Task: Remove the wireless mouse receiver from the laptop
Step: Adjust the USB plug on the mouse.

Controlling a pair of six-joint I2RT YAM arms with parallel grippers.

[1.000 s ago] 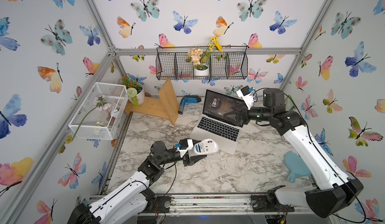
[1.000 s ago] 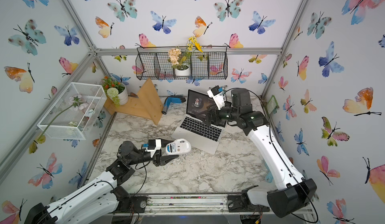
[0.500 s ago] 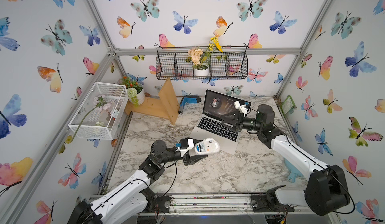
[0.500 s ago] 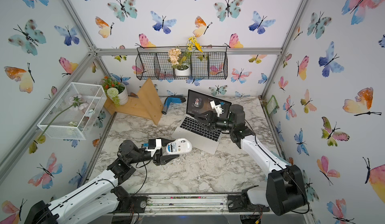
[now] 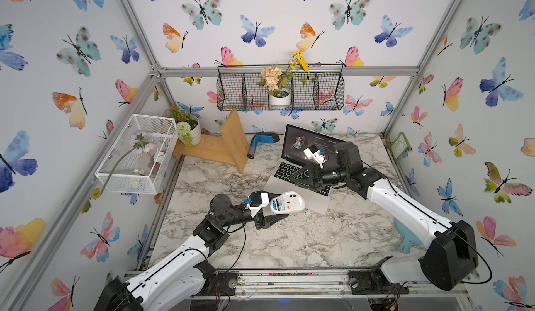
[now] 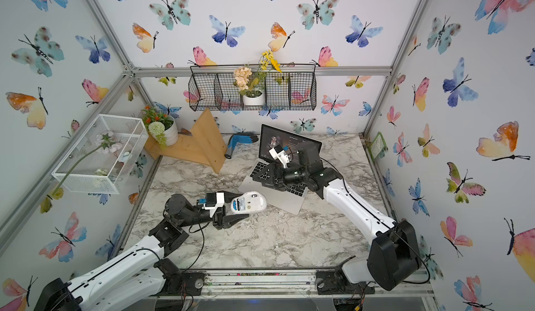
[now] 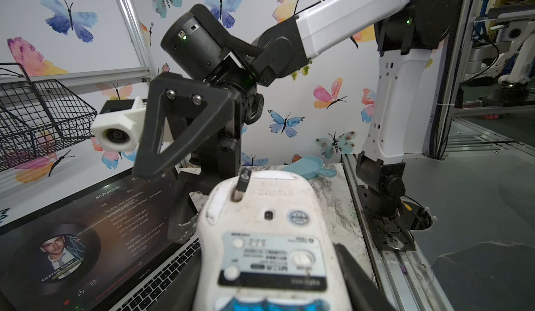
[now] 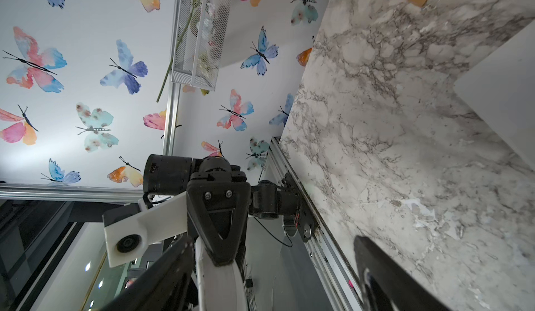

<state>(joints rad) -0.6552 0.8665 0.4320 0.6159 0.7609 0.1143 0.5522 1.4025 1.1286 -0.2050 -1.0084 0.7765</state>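
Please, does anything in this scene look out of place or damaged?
Yes. The left claw holds the white mouse belly up, and a small dark receiver stands half out of a slot in its underside, not in the laptop. The marble tabletop shows flaking, scuffed patches.

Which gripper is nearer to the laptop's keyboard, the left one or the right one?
Right. The right gripper hangs open directly above the keyboard of the laptop, in front of its screen. The left gripper holds the white mouse at the laptop's front edge, short of the keys.
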